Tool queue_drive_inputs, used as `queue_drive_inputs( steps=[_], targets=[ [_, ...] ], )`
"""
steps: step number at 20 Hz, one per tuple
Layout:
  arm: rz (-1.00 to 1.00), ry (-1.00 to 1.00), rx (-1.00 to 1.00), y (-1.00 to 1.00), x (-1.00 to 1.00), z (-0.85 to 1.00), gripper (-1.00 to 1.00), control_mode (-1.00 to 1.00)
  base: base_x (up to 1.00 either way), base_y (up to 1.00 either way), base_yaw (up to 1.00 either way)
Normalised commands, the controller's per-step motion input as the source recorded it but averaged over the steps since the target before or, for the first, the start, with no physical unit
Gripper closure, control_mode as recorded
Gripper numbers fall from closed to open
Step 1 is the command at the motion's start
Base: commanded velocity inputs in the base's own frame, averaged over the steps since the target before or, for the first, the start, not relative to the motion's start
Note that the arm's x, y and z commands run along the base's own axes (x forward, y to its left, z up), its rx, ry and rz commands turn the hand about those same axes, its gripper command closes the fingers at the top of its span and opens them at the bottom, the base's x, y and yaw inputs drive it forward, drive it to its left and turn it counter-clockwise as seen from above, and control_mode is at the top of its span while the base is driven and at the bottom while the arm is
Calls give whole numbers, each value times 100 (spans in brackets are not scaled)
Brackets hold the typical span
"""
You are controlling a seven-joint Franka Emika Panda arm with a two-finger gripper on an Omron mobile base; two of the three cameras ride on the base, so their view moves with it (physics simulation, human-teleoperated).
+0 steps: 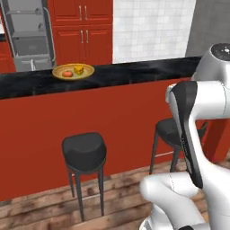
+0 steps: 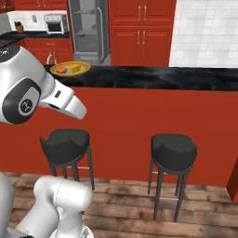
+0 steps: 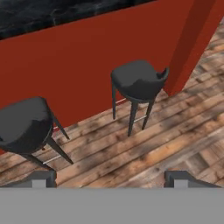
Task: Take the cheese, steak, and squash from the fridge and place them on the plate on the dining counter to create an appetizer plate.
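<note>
Two stools (image 3: 138, 83) flank open floor below the dining counter (image 3: 52, 15); end effector (image 3: 111, 177) spread wide, empty

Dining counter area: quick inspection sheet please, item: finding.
Surface: dining counter, glossy black marbled top over red front, mostly bare.
Job's things: round yellow-green plate with golden rim near the counter's left end, holding a yellow-orange cheese wedge and a reddish rounded item, identity unclear; grey-silver fridge behind, door open.
Clutter: nothing seen.
Gripper: open, empty, above wood floor.
Cables: nothing seen.
Surroundings: two dark stools, red cabinets, white toaster oven.
</note>
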Motion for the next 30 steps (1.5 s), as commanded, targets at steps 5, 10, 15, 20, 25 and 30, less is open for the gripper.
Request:
queue_drive_inputs(
  steps=[5, 10, 15, 20, 25, 30],
  targets=[
    [0, 0, 0, 0, 0, 0, -100, 100, -8, -100, -8],
    [0, 0, 0, 0, 0, 0, -100, 100, 0, -100, 0],
    [0, 0, 0, 0, 0, 0, -100, 100, 10, -100, 0],
    [0, 0, 0, 0, 0, 0, -100, 100, 16, -100, 0],
    [0, 0, 0, 0, 0, 0, -100, 100, 27, -100, 0],
    [0, 0, 0, 0, 0, 0, -100, 100, 46, -100, 1]
  ],
)
